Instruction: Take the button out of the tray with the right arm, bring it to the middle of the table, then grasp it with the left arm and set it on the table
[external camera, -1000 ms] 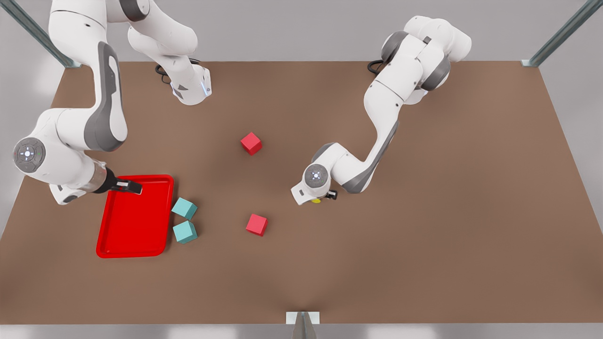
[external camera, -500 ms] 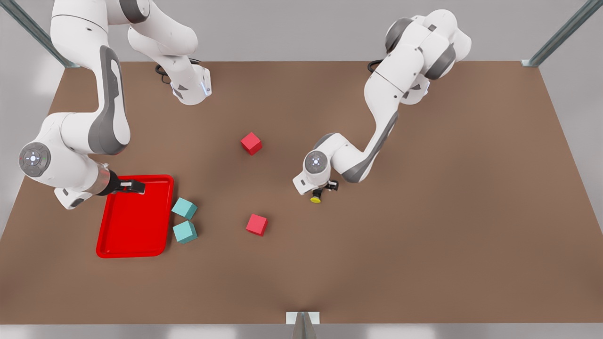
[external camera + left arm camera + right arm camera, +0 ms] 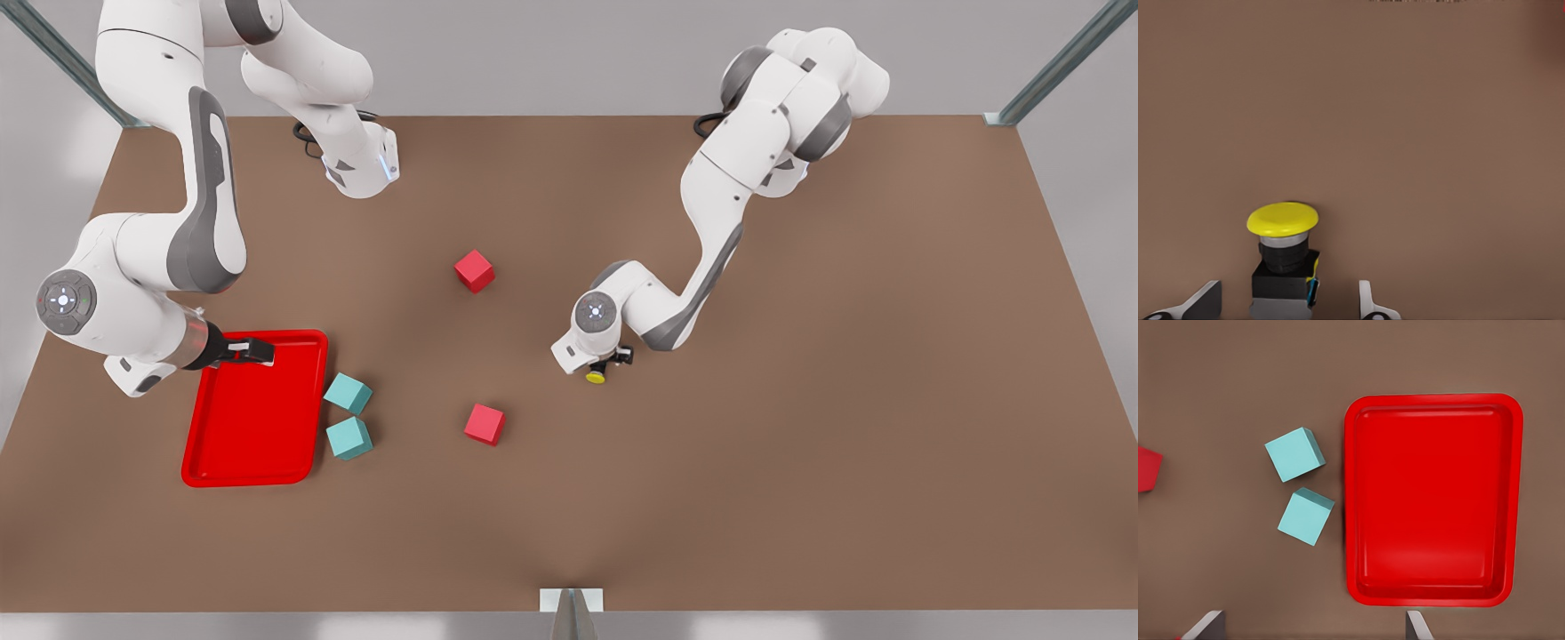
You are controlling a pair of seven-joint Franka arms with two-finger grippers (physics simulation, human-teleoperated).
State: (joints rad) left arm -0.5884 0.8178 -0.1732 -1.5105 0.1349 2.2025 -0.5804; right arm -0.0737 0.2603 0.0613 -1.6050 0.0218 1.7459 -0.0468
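The small push-button with a round yellow cap on a short black base (image 3: 596,376) is seen standing upright on the flat matte brown counter (image 3: 800,427), near its middle, well apart from the shallow bright red rectangular tray (image 3: 256,462) at the front view's left. In the left wrist view the button (image 3: 1285,257) is framed between the two pale fingertips (image 3: 1203,301) of the left tool (image 3: 1286,303), which are spread wide with a gap on either side of the black base, so that the button is not pinched. In the front view the left tool (image 3: 612,363) is held low, just above and beside the button, at the end of the white jointed arm reaching in from the far right.

The right tool (image 3: 253,352) is held over the far edge of the red tray, on the arm at the front view's left, which waits there. In the right wrist view its fingertips (image 3: 1205,625) are spread apart, with nothing between them, and the tray (image 3: 1433,401) is seen below.

Two teal cubes (image 3: 348,394) (image 3: 349,437) are found just beside the tray's right rim, close to each other. One red cube (image 3: 484,424) is placed to the left of the button and nearer, and another red cube (image 3: 474,270) lies farther back.
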